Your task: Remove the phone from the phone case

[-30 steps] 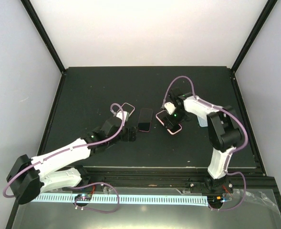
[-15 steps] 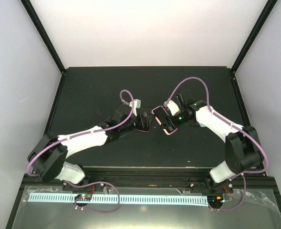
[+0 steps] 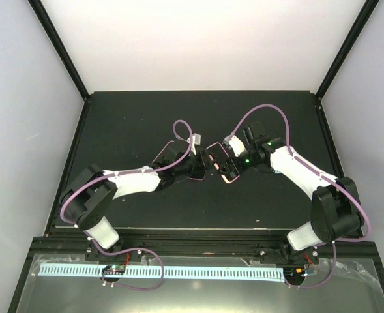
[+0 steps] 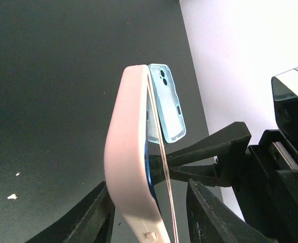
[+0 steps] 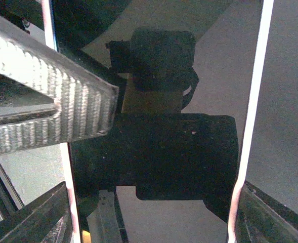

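A matte black table carries everything, with pale walls on three sides. The white left arm and white right arm reach in from the near edge and meet over the middle of the table.

The right gripper is clamped across the width of the pale pink phone case. In the right wrist view the two bright pink side rims run straight down into its fingers at the bottom corners. The glossy black slab phone sits inside that case, its dark screen mirroring the camera housing. Phone and case are held clear of the table, seen edge-on from the left wrist.

The left gripper straddles one end of the cased phone with its jaws apart. One finger lies against the pink back, and a narrow gap shows between the screen side and the other finger. A ridged grey finger pad crosses the upper left of the screen in the right wrist view. I cannot tell whether it presses on the glass.

A translucent light blue phone case lies flat on the table beyond the held phone, toward the right edge, with its camera cutout at the far end.

Two white specks lie on the table, well apart from both cases.
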`<state>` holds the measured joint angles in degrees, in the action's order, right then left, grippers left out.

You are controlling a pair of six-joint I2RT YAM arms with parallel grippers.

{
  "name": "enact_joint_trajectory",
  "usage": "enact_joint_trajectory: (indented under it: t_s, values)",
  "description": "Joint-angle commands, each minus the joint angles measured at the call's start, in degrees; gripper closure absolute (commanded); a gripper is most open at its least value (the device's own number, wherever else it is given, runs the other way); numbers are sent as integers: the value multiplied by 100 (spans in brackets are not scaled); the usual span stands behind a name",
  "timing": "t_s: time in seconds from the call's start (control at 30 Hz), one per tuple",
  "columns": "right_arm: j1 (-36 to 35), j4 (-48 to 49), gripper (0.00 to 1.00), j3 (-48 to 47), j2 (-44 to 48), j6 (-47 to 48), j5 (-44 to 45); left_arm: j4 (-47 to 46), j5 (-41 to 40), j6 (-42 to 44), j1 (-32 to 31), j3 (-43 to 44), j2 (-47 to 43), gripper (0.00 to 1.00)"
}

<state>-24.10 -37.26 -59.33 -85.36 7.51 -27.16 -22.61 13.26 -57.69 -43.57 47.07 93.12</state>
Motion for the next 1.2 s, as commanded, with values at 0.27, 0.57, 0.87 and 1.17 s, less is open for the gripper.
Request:
enact_joint_trajectory:
  t_s: [0.27,0.57,0.87,1.17]
  values:
    - [12,314,43,22,245,105,-2,-420,349,-151,9,333,285,77]
    - [14,-555,5,-507,252,603,-886,-144,197,562,13,88,-730,98]
    - [21,-1411,0,-641,1374,1022,-1186,1317,295,2140,41,-388,-2759,98]
    - [19,-1210,1,355,3206,1905,-1900,2024,1355,4141,89,-634,-4480,99]
